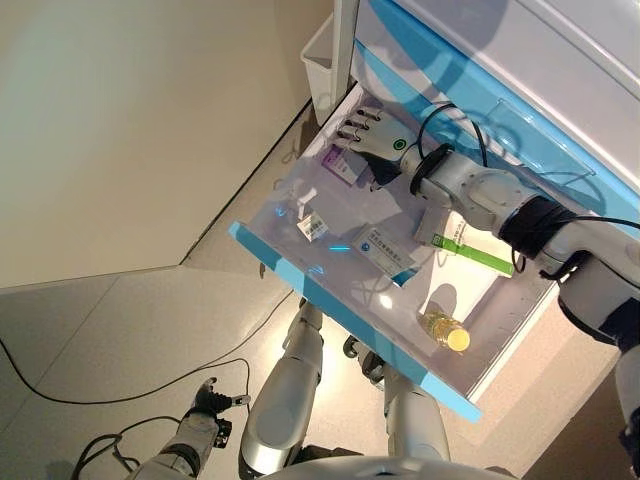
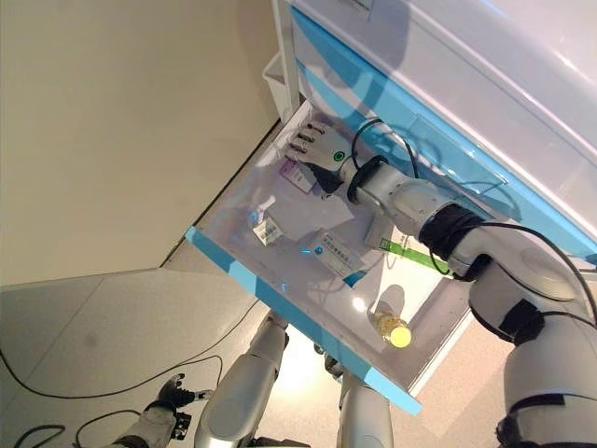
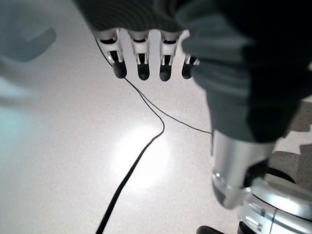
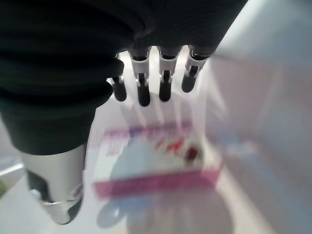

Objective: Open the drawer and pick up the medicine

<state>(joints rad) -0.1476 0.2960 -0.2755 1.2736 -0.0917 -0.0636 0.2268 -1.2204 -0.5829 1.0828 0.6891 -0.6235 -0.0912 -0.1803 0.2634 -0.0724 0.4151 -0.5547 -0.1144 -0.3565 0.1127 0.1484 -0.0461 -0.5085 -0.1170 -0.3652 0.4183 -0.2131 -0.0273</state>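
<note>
1. The white drawer with a light-blue front edge (image 1: 300,285) stands pulled out, so by my reading the opening step is done and the pick-up remains.
2. The flat white medicine box with a magenta-purple band (image 4: 156,163) lies on the drawer floor near the far corner, directly below the right hand (image 1: 372,134).
3. The right hand hovers over this box with fingers straight and spread, thumb apart, grasping nothing; whether any fingertip touches the box I cannot tell.
4. The box's long axis runs across the line of the fingers, so a closing of fingers against thumb would likely pinch its 2 long edges.
5. The left hand (image 3: 146,58) hangs low over the pale floor, fingers relaxed and empty, well apart from the drawer; the right hand is clearly nearer.
</note>
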